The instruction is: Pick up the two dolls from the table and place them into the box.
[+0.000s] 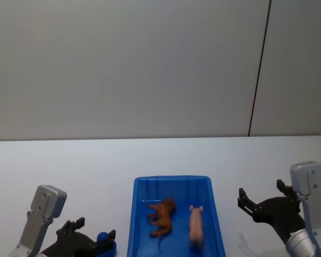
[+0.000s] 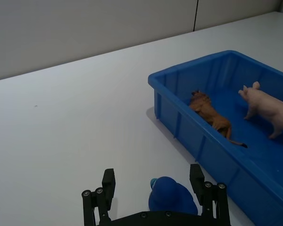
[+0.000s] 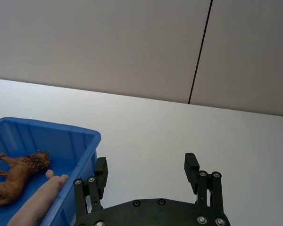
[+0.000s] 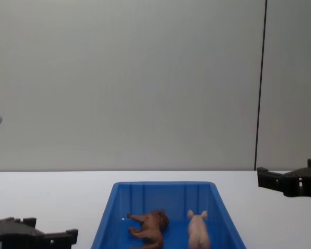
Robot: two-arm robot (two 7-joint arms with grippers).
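On the white table (image 1: 69, 171) sat the big blue box (image 1: 173, 183), right in the middle and close to the robot. It was far bigger than the toys inside it.

To the right of the box hung the right gripper (image 1: 262, 197), a little above the table. Its black fingers (image 3: 191, 165) were spread wide apart with nothing between them. To the left of the box was the left gripper (image 1: 93, 235), low by the table. Its fingers (image 2: 108, 181) were spread apart too, and a small blue toy figure sat between them. Whether the fingers touched the figure could not be told.

Inside the box lay the two dolls, side by side on the blue floor. The brown lion (image 1: 161, 217) lay on the left half. The pink pig (image 1: 196, 225) lay just beside it on the right half, its head toward the far wall.
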